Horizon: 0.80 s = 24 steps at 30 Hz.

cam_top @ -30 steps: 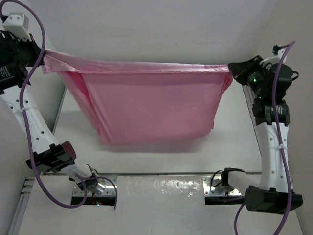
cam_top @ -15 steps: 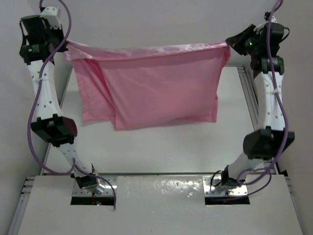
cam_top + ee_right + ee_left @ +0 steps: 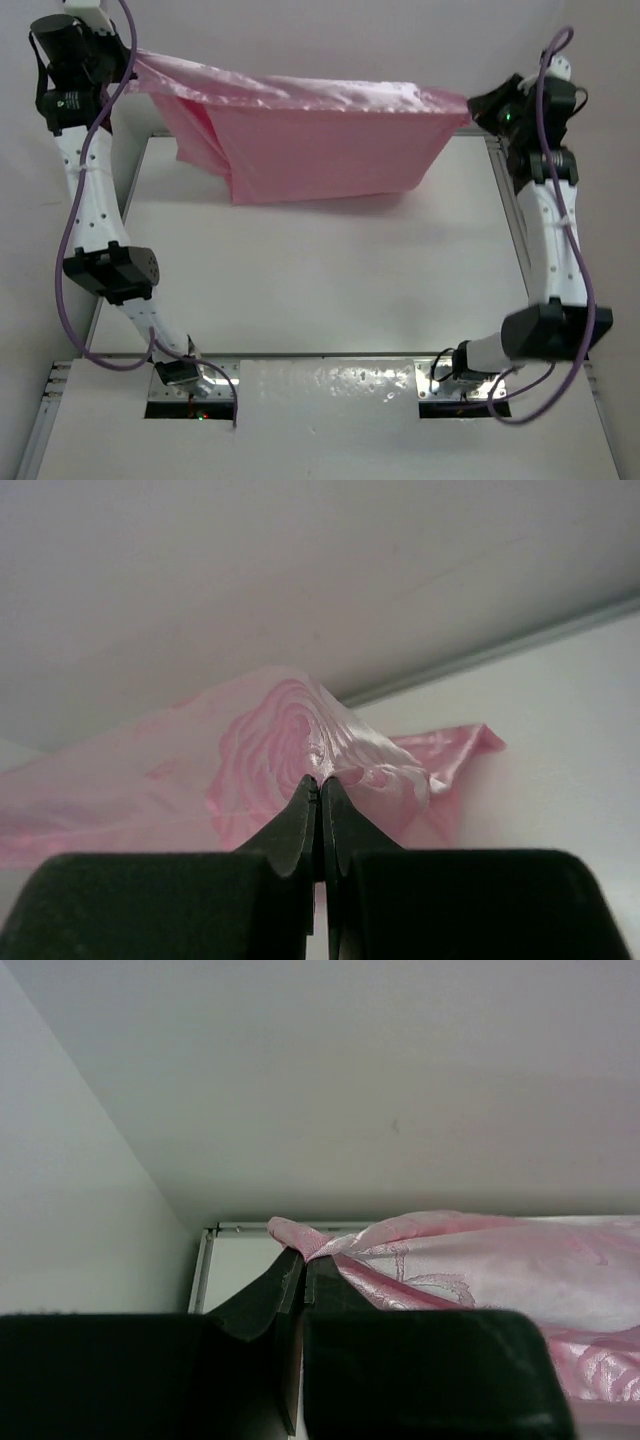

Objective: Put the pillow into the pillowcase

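Pillowcase (image 3: 330, 150) hangs stretched between left gripper (image 3: 303, 1265) and right gripper (image 3: 320, 785), each clamped on upper corner. We see no pillow outside; whether inside, we cannot tell. Completion unconfirmed.

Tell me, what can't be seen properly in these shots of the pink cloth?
- Pillow: in no view; the opaque pillowcase could hide it, cannot tell.
- Left wrist: pillowcase cut by the right edge, its lower part behind the left end effector.
- Right wrist: its lower part behind the right end effector.
- Top view: both pinch points too small to see.
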### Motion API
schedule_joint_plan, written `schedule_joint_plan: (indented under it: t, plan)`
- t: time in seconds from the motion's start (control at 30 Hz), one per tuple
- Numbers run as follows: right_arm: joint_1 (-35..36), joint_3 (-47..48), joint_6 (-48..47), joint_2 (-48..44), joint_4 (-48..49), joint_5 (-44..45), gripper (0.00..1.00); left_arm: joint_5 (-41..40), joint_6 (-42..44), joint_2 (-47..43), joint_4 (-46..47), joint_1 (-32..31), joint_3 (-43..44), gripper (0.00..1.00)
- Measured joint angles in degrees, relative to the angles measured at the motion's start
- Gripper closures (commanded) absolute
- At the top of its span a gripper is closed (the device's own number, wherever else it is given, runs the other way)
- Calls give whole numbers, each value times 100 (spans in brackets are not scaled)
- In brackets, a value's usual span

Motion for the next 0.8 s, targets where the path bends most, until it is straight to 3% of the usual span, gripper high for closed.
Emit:
schedule_joint_plan:
  t: [0.07,0.23,0.33,0.4,0.5,0.57,0.63,0.8]
  plan:
    - [87,-1134,-146,-870,87,205,100,197,144,-382,7,52,-450,100]
    - [330,-4188,-166,-2959,234,1040,100,525,1086,-1648,-389,197,-2636,98]
    - [431,-5539,186,-3641,-4,1333,84,553,1838,-2037,-1250,431,-3716,89]
    - [452,-6166,402,-3965,-387,1572,80,391,2332,-2087,-1840,702,-4256,84]
    - [444,-6520,634,-4430,-962,1978,81,-101,2997,-2162,-2389,1362,-5160,87]
    - [442,-6548,699,-4927,-1095,2247,91,-551,3344,-2238,-2621,1810,-5740,97]
    - [442,-6487,758,-5180,-1134,2428,89,-966,3641,-2293,-2817,2205,-6144,99]
    - [435,-6236,802,-5219,-1045,2500,56,-1512,4166,-2297,-3202,2618,-6306,89]
